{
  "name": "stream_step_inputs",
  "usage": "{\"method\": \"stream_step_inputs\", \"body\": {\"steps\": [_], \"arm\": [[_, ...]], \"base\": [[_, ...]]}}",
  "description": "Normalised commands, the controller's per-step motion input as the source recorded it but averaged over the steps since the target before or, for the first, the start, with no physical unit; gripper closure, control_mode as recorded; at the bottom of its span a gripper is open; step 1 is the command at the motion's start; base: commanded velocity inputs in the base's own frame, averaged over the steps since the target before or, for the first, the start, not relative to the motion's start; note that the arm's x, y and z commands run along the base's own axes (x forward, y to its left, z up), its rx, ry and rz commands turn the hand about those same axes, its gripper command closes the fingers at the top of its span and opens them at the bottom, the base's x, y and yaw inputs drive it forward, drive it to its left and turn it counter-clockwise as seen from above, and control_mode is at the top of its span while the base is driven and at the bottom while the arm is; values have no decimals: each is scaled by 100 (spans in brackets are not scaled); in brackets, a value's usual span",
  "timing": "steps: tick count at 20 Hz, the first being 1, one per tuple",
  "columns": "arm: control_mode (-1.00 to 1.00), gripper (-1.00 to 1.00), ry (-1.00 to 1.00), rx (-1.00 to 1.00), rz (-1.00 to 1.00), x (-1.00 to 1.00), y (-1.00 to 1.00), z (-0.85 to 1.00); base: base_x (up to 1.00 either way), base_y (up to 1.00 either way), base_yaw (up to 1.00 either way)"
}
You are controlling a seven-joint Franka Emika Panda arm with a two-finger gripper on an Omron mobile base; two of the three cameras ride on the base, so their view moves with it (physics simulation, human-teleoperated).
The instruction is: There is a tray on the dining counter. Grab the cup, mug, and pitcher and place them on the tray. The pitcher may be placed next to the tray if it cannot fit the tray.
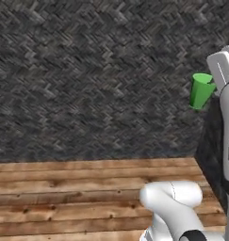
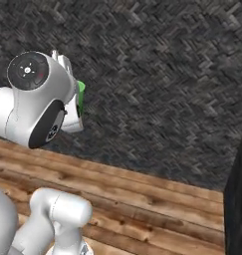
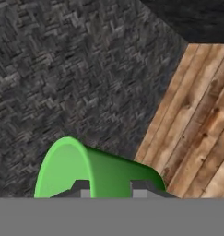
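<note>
The gripper (image 3: 106, 186) is clamped on the green cup (image 1: 200, 90), which sits between its fingertips, carried tilted in front of the dark wall. The grip looks shallow near the cup's wall, so a quick swing could slip it free before any tray is below.

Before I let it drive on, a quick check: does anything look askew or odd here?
The cup hangs tilted in mid-air, clamped by the gripper, resting on no surface. Nothing looks spilled or damaged.

cup (image 2: 81, 97) mostly hidden behind the hand (image 2: 72, 112), its base cut off in hand view
</note>
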Motion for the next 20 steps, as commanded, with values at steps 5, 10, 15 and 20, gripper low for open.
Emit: {"method": "stream_step_inputs", "body": {"steps": [5, 10, 15, 20], "arm": [[100, 100, 0, 0, 0, 0, 0, 0], [100, 100, 0, 0, 0, 0, 0, 0], [100, 100, 0, 0, 0, 0, 0, 0], [100, 100, 0, 0, 0, 0, 0, 0]], "base": [[98, -6, 66], [90, 1, 73], [90, 28, 56], [98, 20, 53]]}}
